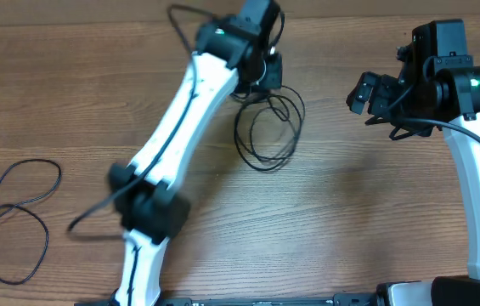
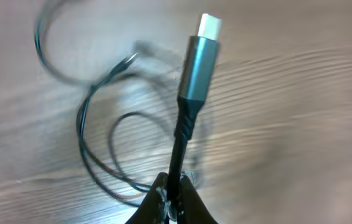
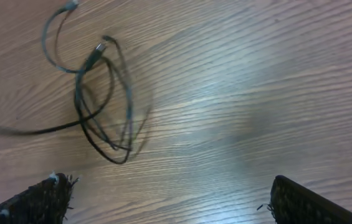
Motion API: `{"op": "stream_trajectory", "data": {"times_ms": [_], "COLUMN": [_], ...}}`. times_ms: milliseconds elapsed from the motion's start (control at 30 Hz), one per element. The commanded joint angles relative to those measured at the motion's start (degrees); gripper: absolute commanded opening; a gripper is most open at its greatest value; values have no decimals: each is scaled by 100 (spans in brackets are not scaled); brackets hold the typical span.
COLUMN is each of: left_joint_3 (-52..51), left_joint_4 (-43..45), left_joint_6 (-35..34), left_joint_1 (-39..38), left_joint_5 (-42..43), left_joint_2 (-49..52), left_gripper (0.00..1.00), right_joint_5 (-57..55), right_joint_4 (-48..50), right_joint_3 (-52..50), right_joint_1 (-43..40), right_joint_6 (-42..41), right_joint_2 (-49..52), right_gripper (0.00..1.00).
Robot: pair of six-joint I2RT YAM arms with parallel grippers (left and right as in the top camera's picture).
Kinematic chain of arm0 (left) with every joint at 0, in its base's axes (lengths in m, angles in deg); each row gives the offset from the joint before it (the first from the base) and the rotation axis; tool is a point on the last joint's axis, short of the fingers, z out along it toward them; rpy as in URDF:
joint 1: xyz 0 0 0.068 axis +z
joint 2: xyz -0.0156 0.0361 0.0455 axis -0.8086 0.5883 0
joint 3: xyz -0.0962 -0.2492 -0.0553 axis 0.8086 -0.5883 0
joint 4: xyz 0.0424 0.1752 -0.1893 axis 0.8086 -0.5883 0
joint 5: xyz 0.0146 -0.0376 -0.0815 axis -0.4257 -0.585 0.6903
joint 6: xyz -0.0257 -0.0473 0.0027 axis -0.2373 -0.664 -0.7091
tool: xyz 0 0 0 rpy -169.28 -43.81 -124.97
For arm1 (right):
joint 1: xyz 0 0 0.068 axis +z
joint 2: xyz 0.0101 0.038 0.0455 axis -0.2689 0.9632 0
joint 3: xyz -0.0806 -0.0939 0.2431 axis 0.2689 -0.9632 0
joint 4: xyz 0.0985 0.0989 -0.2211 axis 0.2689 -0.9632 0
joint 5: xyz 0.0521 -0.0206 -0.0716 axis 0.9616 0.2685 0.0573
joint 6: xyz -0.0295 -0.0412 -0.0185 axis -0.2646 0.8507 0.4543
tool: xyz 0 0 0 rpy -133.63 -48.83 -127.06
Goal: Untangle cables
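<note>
A bundle of thin black cables (image 1: 268, 127) lies in loose loops at the table's middle back. My left gripper (image 1: 267, 75) is shut on one cable just below its grey plug (image 2: 196, 68) with a white tip; the fingertips (image 2: 174, 199) pinch the cord, and the loops (image 2: 101, 155) hang blurred beneath. A separate black cable (image 1: 19, 217) lies in loops at the left edge. My right gripper (image 1: 371, 95) is open and empty to the right of the bundle; its fingers frame bare table (image 3: 169, 205), with the loops (image 3: 101, 99) further off.
The wooden table (image 1: 350, 204) spans the view. The left arm (image 1: 180, 127) stretches diagonally from the front edge to the bundle. A thick black wire (image 1: 469, 136) runs along the right arm.
</note>
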Motion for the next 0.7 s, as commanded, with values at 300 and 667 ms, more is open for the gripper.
{"op": "stream_trajectory", "data": {"times_ms": [300,667], "left_joint_3": [149,149], "left_joint_4": [114,1187], "left_joint_6": [431,79], "left_joint_1": [-103,345], "left_joint_5": [131,87], "left_joint_2": [-2090,-2879], "left_gripper": [4,4], "right_joint_5": [2146,2385], "right_joint_4": [179,-44], "right_joint_3": [48,48], "right_joint_1": [81,684], "right_joint_6": [903,820], "right_joint_2": [13,24], "right_gripper": [100,100]}}
